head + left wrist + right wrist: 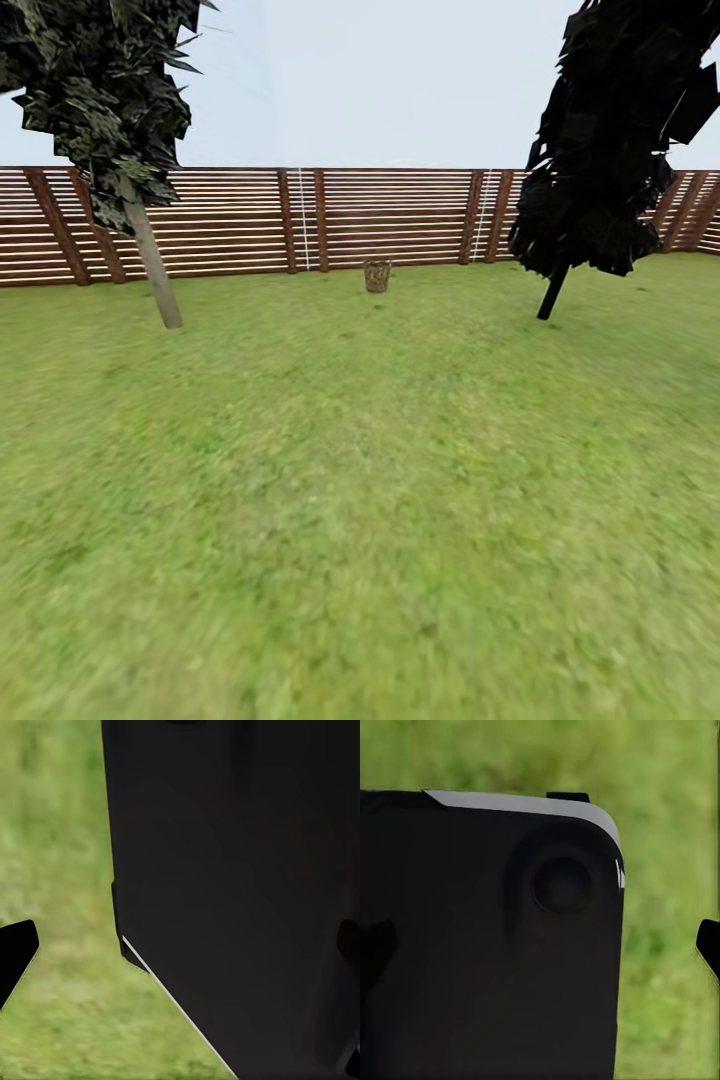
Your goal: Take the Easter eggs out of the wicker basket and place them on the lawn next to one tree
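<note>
A mottled green lawn [360, 500] runs back to a slatted wooden fence [230, 220]. The wicker basket [377, 275] stands far off at upper centre, just before the fence; its contents are too small to make out. A pale-trunked tree [150, 255] leans at upper left, a dark tree [600, 150] at upper right. Whether either gripper is spread or closed cannot be told.

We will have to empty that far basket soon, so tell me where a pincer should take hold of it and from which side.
The wicker basket stands upright on the lawn before the fence, its mouth facing up. Judging by that pose, I would come down from above and pinch its top rim on the near side. It is too far and small here to make out handles or eggs.
</note>
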### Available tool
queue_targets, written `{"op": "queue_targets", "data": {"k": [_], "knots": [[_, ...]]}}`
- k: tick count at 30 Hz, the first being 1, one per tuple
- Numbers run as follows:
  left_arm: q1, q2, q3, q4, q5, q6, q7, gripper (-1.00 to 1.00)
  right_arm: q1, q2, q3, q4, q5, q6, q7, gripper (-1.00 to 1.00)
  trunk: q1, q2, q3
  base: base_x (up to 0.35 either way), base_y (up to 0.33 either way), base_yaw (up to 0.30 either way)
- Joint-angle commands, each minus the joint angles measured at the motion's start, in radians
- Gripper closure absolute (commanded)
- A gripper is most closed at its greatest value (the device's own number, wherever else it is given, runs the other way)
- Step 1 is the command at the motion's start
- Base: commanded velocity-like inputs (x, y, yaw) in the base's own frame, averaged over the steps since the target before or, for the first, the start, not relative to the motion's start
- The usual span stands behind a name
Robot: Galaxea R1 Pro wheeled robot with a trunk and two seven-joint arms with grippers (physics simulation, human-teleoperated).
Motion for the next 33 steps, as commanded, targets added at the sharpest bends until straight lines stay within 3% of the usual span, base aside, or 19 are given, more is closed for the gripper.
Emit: {"op": "queue_targets", "data": {"k": [1, 33], "knots": [[0.001, 0.000, 0.001, -0.002, 0.001, 0.000, -0.001, -1.00, -0.001, 0.000, 0.001, 0.001, 0.000, -0.003, 0.000, -1.00, 0.001, 0.000, -0.001, 0.341, 0.000, 0.000], [0.001, 0.000, 0.001, -0.002, 0.001, 0.000, -0.001, -1.00, -0.001, 0.000, 0.000, 0.001, 0.000, -0.003, 0.000, -1.00, 0.001, 0.000, -0.001, 0.341, 0.000, 0.000]]}}
